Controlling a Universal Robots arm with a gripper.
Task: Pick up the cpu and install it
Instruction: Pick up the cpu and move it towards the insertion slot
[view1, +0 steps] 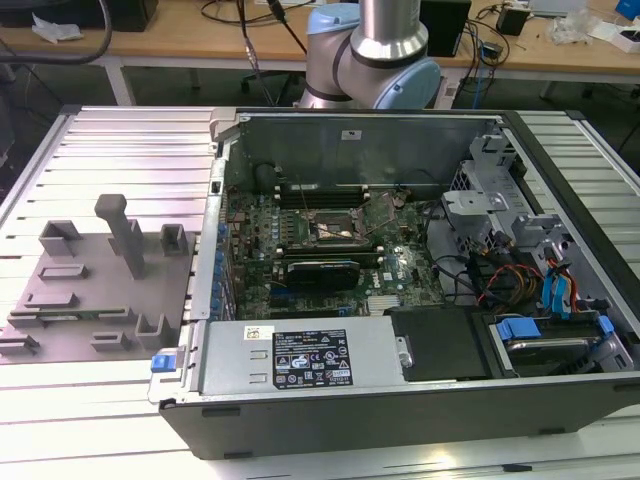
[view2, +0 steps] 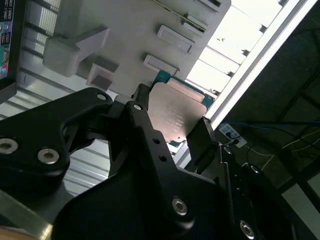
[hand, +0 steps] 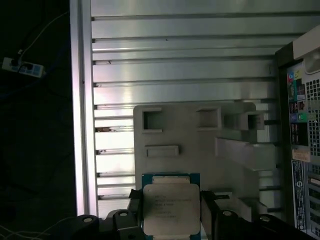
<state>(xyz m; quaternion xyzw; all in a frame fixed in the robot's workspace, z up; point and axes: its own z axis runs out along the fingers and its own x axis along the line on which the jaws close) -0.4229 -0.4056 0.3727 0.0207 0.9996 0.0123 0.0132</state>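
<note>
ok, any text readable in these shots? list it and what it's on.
Nothing is clear enough to quote.
power supply label: print too small to read.
cpu lid, held in the gripper: etched lines, blurred.
case sticker by the rear ports: too small to read.

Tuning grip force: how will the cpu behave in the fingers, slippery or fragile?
The cpu is a flat plate with a smooth metal top: likely stiff, somewhat slippery. The gripper pinches just two thin opposite edges, so it may pivot. Its green rim probably chips under hard squeeze.
</note>
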